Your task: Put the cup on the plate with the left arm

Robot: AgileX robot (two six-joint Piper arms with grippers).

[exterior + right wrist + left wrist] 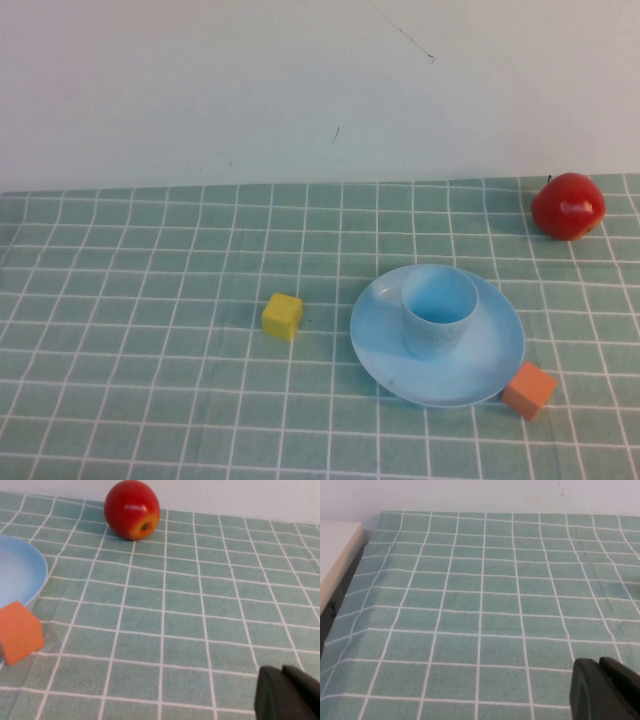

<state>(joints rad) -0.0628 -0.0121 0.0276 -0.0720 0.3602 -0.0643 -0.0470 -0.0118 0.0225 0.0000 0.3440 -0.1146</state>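
Note:
The light blue cup stands upright inside the round light blue plate at the right of the middle of the table. Neither arm shows in the high view. My left gripper shows only in the left wrist view, fingers pressed together and empty, above bare checked cloth, away from the cup. My right gripper shows in the right wrist view, fingers together and empty, over bare cloth well to the right of the plate.
A yellow cube lies left of the plate. An orange cube touches the plate's front right rim and shows in the right wrist view. A red apple sits at the back right, also in the right wrist view. The table's left edge shows in the left wrist view.

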